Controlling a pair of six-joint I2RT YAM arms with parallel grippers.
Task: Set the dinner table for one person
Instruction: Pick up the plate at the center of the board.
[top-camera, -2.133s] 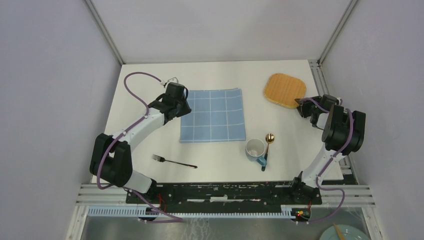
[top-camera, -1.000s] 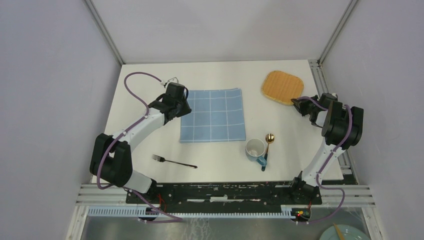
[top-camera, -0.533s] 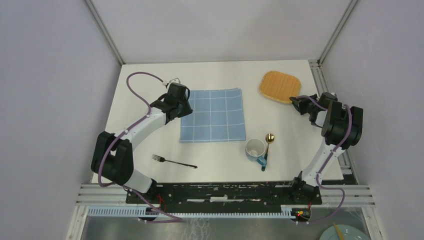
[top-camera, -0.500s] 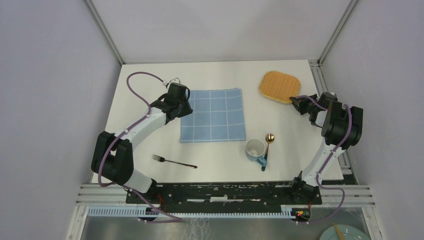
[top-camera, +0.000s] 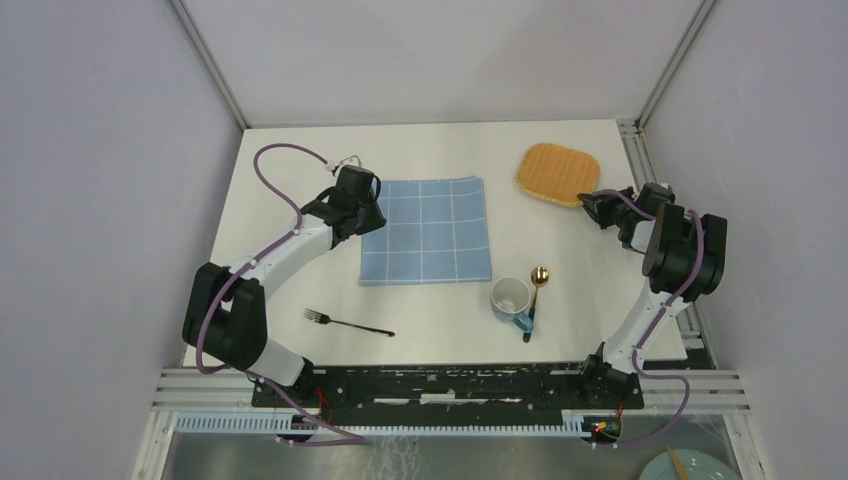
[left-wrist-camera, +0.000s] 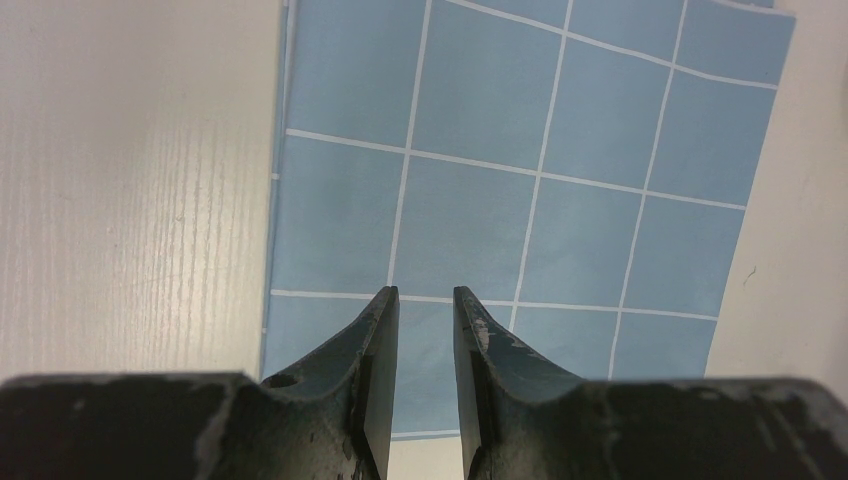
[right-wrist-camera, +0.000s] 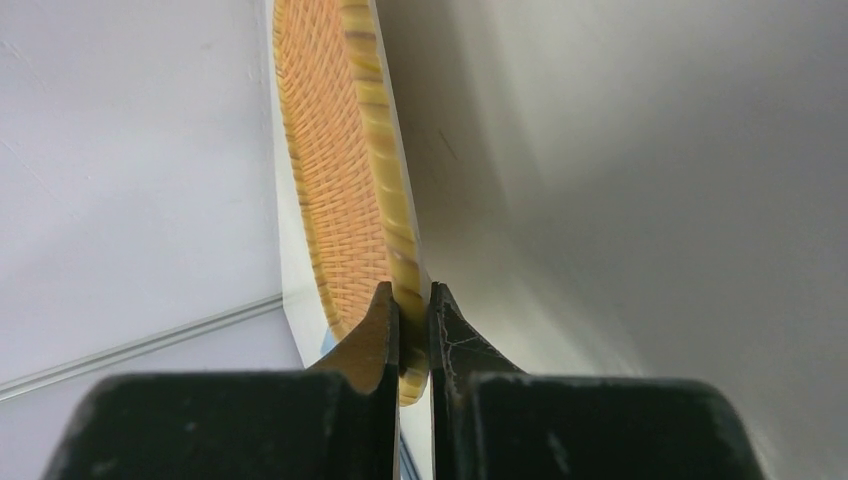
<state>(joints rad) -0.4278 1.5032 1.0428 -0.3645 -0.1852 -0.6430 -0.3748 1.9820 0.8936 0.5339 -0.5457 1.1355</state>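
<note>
While the right gripper (right-wrist-camera: 410, 300) clamps the rim of the tan square woven mat (right-wrist-camera: 340, 150) at two o'clock on the large white matte dinner table (top-camera: 430, 150), how will it handle?
— Light, stiffish — a rim grip suits; the left gripper (left-wrist-camera: 425, 300) hangs narrow and empty over the blue checked cloth (left-wrist-camera: 520, 150) at ten

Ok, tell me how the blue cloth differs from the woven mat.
The cloth is blue with a white grid; the mat is tan wicker. The cloth is the larger, with square corners; the mat's are rounded. The right gripper pinches the mat's edge; the cloth lies ungripped below the left gripper. Both are thin and flat.
</note>
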